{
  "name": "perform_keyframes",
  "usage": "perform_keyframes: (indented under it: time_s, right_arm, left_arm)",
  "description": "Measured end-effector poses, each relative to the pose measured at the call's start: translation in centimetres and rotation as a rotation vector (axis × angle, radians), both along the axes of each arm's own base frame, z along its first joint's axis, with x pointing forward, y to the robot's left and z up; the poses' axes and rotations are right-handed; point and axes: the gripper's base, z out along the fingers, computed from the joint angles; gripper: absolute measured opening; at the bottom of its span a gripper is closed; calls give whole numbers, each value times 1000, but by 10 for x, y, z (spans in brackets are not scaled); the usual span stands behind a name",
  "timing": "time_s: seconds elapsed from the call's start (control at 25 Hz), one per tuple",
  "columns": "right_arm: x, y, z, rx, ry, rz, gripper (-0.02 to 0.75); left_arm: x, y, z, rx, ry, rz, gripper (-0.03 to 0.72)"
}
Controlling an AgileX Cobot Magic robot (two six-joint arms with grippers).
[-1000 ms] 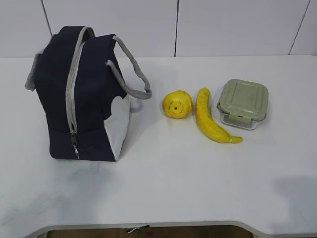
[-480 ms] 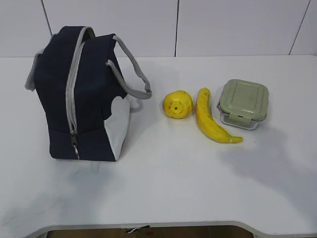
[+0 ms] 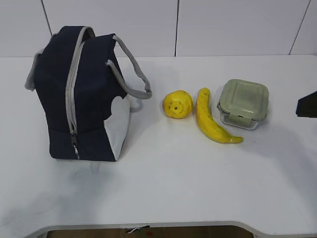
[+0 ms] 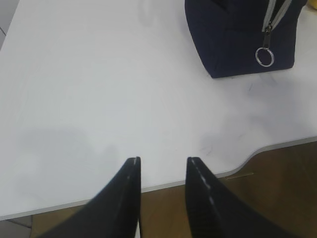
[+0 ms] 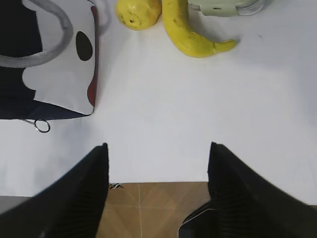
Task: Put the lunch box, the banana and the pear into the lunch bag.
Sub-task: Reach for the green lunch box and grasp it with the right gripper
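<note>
The navy lunch bag (image 3: 81, 94) stands upright at the left of the table, its zipper pull (image 3: 75, 141) low on the near end. To its right, in a row, lie the yellow pear (image 3: 178, 104), the banana (image 3: 213, 124) and the green-lidded lunch box (image 3: 243, 104). A dark part of my right arm (image 3: 307, 105) shows at the right edge. My right gripper (image 5: 157, 146) hangs open and empty over the table's front edge, well short of the banana (image 5: 190, 34) and pear (image 5: 138, 12). My left gripper (image 4: 163, 161) is open and empty, near the front edge, apart from the bag (image 4: 237, 39).
The white table (image 3: 173, 183) has a curved front edge with brown floor (image 5: 148, 208) below it. The bag's grey handles (image 3: 133, 74) droop toward the pear. A white wall runs behind the table.
A dark part of my right arm has come into the exterior view at the right edge, and its shadow has spread over the table near the lunch box. The objects have not moved.
</note>
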Motion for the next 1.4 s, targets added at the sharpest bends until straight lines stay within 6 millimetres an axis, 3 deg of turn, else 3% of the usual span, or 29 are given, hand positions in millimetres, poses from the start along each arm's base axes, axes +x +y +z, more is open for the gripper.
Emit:
perform_keyframes:
  time_s: [0.36,0.52,0.68,0.92,1.16,1.4]
  right_arm:
    - [74,2,-13,-8,139,20,512]
    - [98,-5,-21,9,195,-6,484]
    - [108,-31,-26,26,248,-43,416]
    - [113,-69,-34,142,225,-13,396]
    - [134,-90,-50,390,101,74,395]
    - [154,-107,-79,444,10,99,393]
  left_arm:
    - [0,0,0,0,0,0,236]
    - [0,0,0,0,0,0,237]
    - [0,0,0,0,0,0,236]
    - [0,0,0,0,0,0,237]
    - [0,0,0,0,0,0,237]
    - [0,0,0,0,0,0,236]
